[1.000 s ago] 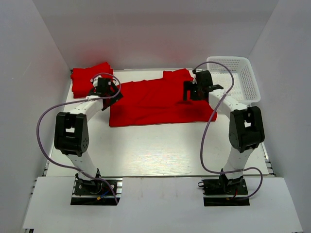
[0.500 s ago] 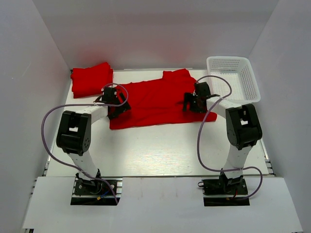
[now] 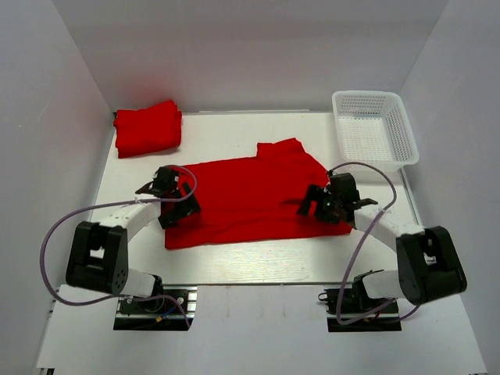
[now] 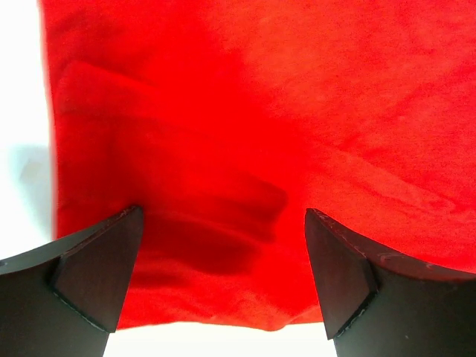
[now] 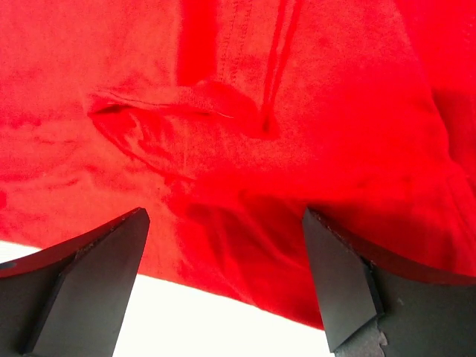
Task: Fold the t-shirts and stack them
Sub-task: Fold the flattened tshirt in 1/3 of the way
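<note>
One red t-shirt (image 3: pixel 242 199) lies spread flat across the middle of the white table (image 3: pixel 258 266), a sleeve pointing to the back. Another red t-shirt (image 3: pixel 147 127) sits folded at the back left corner. My left gripper (image 3: pixel 173 205) is low over the spread shirt's near left corner, open. In the left wrist view its jaws (image 4: pixel 223 282) straddle cloth (image 4: pixel 260 111) just inside the hem. My right gripper (image 3: pixel 322 205) is low over the near right corner, also open. The right wrist view shows the open gripper (image 5: pixel 223 282) over wrinkled cloth (image 5: pixel 297 111) and a seam.
A white mesh basket (image 3: pixel 373 129) stands at the back right with nothing showing in it. White walls close in the table on three sides. Purple cables loop from both arms. Bare table (image 5: pixel 186 312) shows just in front of the shirt's hem.
Both arms have drawn back toward the near edge, and the spread shirt now lies nearer to the bases than before. Both grippers stayed open.
</note>
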### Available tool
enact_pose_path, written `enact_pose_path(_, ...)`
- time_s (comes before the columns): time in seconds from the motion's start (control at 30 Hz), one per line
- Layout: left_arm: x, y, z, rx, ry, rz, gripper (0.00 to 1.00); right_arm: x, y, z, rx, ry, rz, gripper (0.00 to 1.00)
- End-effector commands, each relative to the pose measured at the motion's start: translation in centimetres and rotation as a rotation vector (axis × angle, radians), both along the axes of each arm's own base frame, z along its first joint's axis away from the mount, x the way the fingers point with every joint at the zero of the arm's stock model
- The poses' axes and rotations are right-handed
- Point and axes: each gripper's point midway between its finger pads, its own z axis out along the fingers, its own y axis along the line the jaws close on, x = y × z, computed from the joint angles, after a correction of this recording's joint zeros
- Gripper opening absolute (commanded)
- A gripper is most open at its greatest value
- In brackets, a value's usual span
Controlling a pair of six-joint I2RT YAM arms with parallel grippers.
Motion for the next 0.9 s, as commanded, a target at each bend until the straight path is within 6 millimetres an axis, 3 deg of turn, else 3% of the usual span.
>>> enact_pose_path(0.0,-5.4,1.6,0.2,0.049,0.107,-0.002,0.99,-8.1,-0.9,-2.0,-0.04,0.234,0.07,0.9)
enact_pose_path(0.13,-4.7,1.6,3.2,0.032,-0.03,0.002,0.99,-6.4,-0.6,1.5,-0.08,0.002,0.224,0.9)
enact_pose_path(0.17,-4.0,1.7,4.1,0.035,-0.071,0.009,0.99,-5.5,-0.1,2.7,-0.077,-0.055,0.262,0.9)
enact_pose_path(0.23,-2.2,2.1,6.1,0.027,-0.177,0.085,0.99,-4.5,-0.2,3.4,-0.136,-0.133,0.335,0.9)
enact_pose_path(0.33,0.4,2.3,8.5,0.021,-0.314,0.123,0.99,-1.9,0.0,5.4,-0.18,-0.234,0.315,0.9)
enact_pose_path(0.4,1.6,2.4,10.2,0.029,-0.37,0.107,0.99,-0.9,-0.3,5.6,-0.263,-0.263,0.34,0.9)
enact_pose_path(0.5,2.4,3.8,11.0,0.105,-0.348,0.154,0.99,0.2,-2.6,4.4,-0.43,-0.232,0.27,0.9)
enact_pose_path(0.67,2.5,4.5,10.6,0.149,-0.317,0.176,0.99,0.1,-3.4,2.9,-0.565,-0.209,0.273,0.9)
enact_pose_path(0.87,2.8,4.0,9.9,0.124,-0.323,0.161,0.99,0.7,-2.5,1.2,-0.645,-0.179,0.309,0.89)
